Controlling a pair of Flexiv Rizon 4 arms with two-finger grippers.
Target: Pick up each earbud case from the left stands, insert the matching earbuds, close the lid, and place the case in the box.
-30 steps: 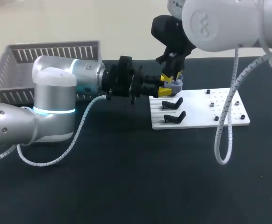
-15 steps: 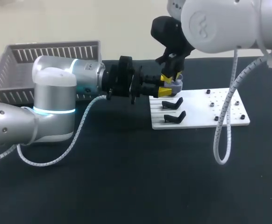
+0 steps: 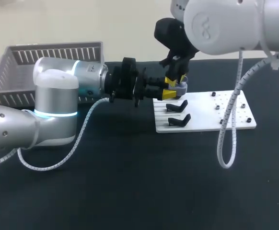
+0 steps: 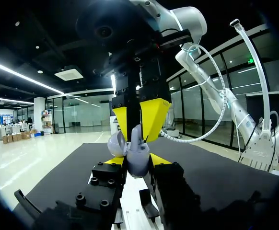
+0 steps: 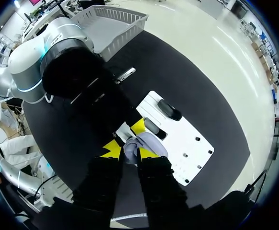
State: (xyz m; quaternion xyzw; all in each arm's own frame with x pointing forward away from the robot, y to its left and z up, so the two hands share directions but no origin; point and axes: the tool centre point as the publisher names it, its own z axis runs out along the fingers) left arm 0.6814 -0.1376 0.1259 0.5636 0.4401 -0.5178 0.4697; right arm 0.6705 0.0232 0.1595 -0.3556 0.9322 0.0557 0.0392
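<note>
Left arm [image 3: 58, 96] stretched level from table's left edge, left gripper [image 3: 169, 90] clamped on earbud case [image 3: 180, 86]. Right arm [image 3: 226, 24] overhead, right gripper [image 3: 175, 79] pointed down onto same case.

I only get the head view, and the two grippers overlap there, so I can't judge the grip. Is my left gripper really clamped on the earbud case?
Observer: Yes. The left wrist view shows the left gripper with one yellow tip against each side of the grey earbud case.
Operator: Is the right gripper lined up with it, or behind?
Observer: Lined up: from that wrist, the right gripper hangs directly above the case, very close.
Operator: Lid?
Observer: The lid looks swung open to one side, though I can't be certain.
</note>
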